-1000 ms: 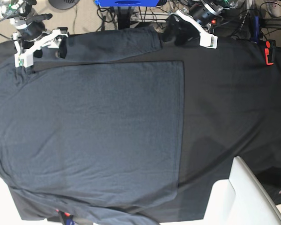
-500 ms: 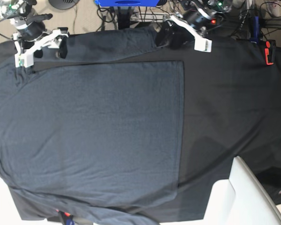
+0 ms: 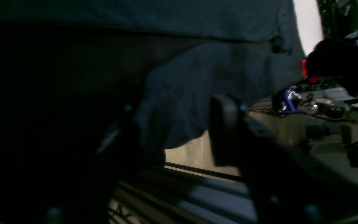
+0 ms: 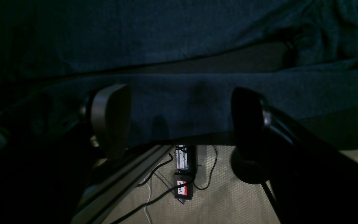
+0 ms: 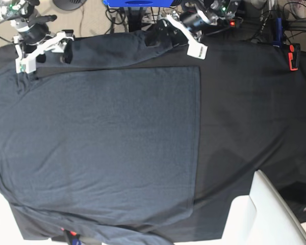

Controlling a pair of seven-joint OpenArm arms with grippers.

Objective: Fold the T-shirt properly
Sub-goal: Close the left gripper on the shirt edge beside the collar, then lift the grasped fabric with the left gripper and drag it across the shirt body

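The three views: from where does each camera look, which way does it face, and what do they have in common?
Base: overhead, looking straight down on the T-shirt spread over the black cloth; both arms show at the top edge.
Left wrist: on the left arm, looking past the left hand at the sleeve end hanging over the table edge, floor behind.
Right wrist: on the right arm, looking between the open fingers of the right hand at the sleeve lying along the table edge.
Shared: all three show the T-shirt.

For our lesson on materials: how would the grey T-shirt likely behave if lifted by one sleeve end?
The T-shirt probably droops: its sleeve end hangs limp over the table edge. It lies flat, so it likely won't roll.
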